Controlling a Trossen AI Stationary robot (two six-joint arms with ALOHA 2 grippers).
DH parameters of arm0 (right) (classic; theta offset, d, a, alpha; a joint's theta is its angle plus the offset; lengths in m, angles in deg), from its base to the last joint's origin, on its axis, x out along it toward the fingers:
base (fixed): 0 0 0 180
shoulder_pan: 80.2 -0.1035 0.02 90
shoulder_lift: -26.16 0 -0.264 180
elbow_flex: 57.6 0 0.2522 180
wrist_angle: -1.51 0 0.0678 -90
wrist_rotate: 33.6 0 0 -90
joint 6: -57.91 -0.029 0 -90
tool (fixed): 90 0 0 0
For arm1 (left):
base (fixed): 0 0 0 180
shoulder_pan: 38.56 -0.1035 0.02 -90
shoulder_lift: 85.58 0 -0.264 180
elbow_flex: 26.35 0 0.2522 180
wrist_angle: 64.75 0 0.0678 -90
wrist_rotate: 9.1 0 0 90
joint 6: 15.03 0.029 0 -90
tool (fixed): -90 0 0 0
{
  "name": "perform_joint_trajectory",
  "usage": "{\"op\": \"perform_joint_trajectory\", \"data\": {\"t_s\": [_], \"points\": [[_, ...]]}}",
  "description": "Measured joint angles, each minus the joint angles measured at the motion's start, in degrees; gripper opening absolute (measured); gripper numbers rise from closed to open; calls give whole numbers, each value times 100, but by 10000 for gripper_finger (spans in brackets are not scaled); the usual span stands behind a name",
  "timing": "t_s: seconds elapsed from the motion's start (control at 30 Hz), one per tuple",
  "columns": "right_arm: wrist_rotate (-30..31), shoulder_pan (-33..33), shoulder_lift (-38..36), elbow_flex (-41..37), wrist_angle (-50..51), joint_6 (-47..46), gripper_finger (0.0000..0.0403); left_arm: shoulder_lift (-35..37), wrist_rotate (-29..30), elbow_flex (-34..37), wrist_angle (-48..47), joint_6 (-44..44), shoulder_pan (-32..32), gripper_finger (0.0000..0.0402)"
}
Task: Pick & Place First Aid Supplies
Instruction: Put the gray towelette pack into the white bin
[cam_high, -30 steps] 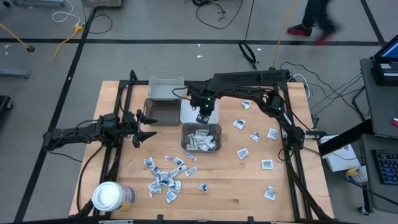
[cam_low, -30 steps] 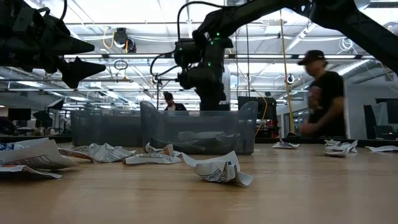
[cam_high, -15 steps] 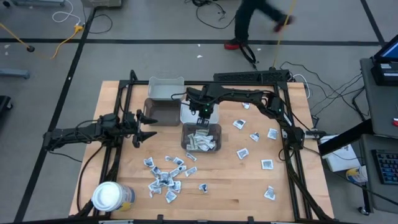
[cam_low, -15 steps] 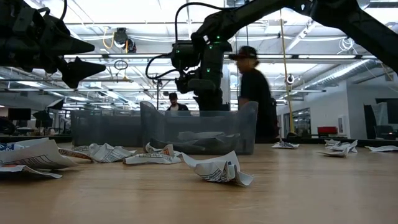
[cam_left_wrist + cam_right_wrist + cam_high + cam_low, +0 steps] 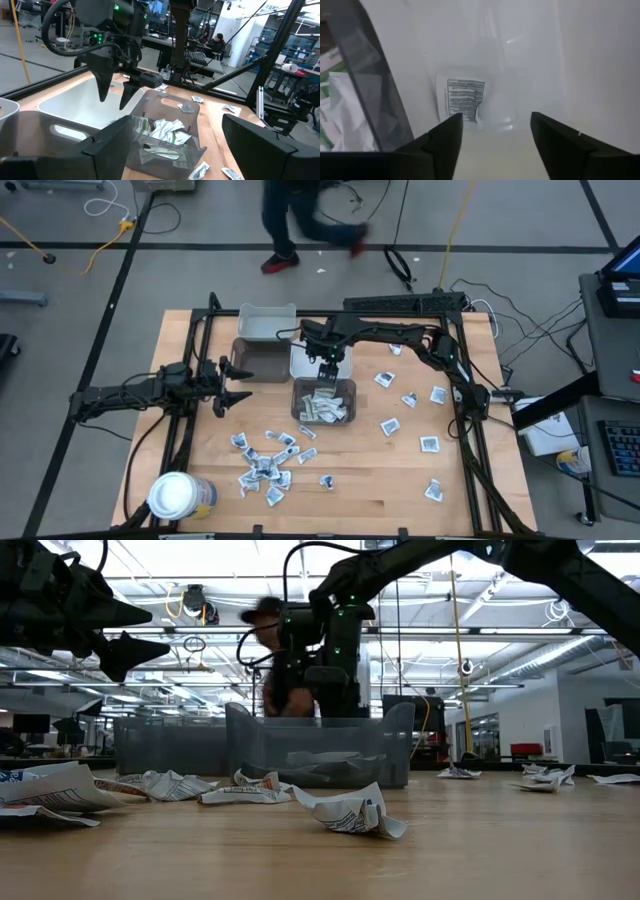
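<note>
At frame centre the right pincer [image 5: 327, 366], spread over the white bin [image 5: 302, 364], drops a packet [image 5: 465, 99] inside; next it must fetch another packet [image 5: 390, 426] from the surface [image 5: 380, 480].

Pale wood table [image 5: 400, 480], white packets [image 5: 262, 465] with dark print and some pale-green strips, see-through smoky grey bin [image 5: 322, 401], plain white bin [image 5: 75, 102], black arms [image 5: 390, 330], white-lidded jar [image 5: 172, 495].
</note>
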Motion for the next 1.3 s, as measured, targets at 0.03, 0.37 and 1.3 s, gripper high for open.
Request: {"op": "perform_joint_trajectory", "data": {"t_s": [0.03,0.37,1.3], "points": [[-5,15,-33,0,40,14,241,0,1,1,0,0,0,310],[1,20,-919,-123,657,-768,241,1,0,-1,0,0,1,310],[162,-3531,-4473,-4309,-177,-4451,249,2,1,-1,2,0,0,310]]}}
